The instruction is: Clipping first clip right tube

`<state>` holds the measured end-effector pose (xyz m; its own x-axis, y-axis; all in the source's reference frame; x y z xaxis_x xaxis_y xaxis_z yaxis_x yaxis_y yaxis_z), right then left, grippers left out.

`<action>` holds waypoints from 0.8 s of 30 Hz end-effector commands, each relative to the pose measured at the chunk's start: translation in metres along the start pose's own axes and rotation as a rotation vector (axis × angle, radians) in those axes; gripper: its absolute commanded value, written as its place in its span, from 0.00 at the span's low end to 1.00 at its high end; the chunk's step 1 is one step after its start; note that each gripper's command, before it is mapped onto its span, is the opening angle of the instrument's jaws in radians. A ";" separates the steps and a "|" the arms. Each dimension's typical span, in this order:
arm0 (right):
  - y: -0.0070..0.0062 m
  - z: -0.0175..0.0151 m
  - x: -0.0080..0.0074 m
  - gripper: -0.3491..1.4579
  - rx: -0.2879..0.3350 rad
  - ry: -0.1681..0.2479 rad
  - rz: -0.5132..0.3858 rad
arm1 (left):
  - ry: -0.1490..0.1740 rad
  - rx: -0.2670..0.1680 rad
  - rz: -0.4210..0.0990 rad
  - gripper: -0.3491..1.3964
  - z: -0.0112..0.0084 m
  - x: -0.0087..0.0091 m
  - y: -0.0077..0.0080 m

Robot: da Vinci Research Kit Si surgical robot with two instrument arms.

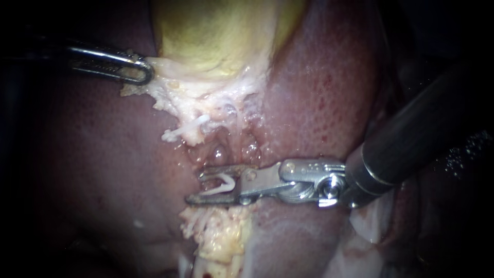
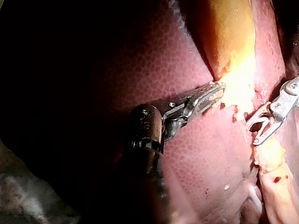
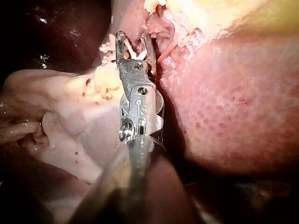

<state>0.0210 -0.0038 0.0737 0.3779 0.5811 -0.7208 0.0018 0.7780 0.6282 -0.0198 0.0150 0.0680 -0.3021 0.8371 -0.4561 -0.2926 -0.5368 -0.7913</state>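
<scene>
Dark red liver [image 1: 319,92] fills the background, wet and finely mottled. Against it the tube [image 1: 219,153] is hard to pick out. It seems to be one of the glossy pink strands between the frayed tissue [image 1: 170,92] under the gallbladder [image 1: 216,36] and the fatty tissue [image 1: 221,237] below, but I cannot tell which strand is meant. It looks soft, slick and thin, and probably tears under a sideways pull. It is best taken squarely across a bare stretch, clear of the shreds.

Just below it, the right instrument [image 1: 195,186] has its jaws wide apart, with a white clip [image 1: 222,184] seated between them, a leg against each jaw. Whether any strand lies inside the jaws I cannot tell. Well apart, the left instrument [image 1: 141,72] has its jaws clamped on the frayed tissue's edge.
</scene>
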 end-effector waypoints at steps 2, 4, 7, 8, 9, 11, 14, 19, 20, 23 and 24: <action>0.0000 -0.0002 0.0002 0.37 0.002 0.000 0.001 | 0.000 0.000 0.000 0.00 0.0000 0.0000 0.0000; -0.0001 -0.0003 0.0004 0.41 0.002 -0.003 0.002 | 0.000 0.000 0.000 0.00 -0.0001 0.0000 0.0000; -0.0003 -0.0006 0.0009 0.46 0.007 0.015 0.006 | 0.000 -0.001 0.000 0.00 -0.0001 -0.0001 0.0000; -0.0003 -0.0008 0.0012 0.46 0.011 0.027 0.009 | 0.000 -0.001 0.000 0.00 -0.0002 -0.0001 0.0000; -0.0004 -0.0009 0.0014 0.47 0.015 0.038 0.017 | 0.000 -0.001 0.000 0.00 -0.0002 -0.0001 0.0000; -0.0007 -0.0013 0.0019 0.47 0.024 0.065 0.010 | -0.001 -0.001 0.001 0.00 -0.0002 -0.0001 0.0000; -0.0011 -0.0022 0.0025 0.47 0.035 0.077 0.003 | -0.001 -0.001 0.001 0.00 -0.0003 -0.0001 0.0000; -0.0019 -0.0041 0.0035 0.47 0.063 0.074 -0.003 | -0.001 -0.002 0.001 0.00 -0.0002 -0.0001 -0.0001; -0.0020 -0.0045 0.0037 0.47 0.068 0.074 -0.002 | -0.001 -0.002 0.001 0.00 -0.0002 -0.0001 -0.0001; -0.0024 -0.0057 0.0038 0.47 0.084 0.071 -0.002 | -0.001 -0.002 0.001 0.00 -0.0003 -0.0001 -0.0001; -0.0025 -0.0062 0.0037 0.47 0.093 0.070 -0.002 | -0.001 -0.002 0.001 0.00 -0.0003 -0.0001 -0.0001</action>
<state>0.0163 -0.0021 0.0675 0.3127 0.5964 -0.7393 0.0929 0.7553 0.6487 -0.0194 0.0150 0.0680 -0.3031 0.8366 -0.4563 -0.2911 -0.5372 -0.7916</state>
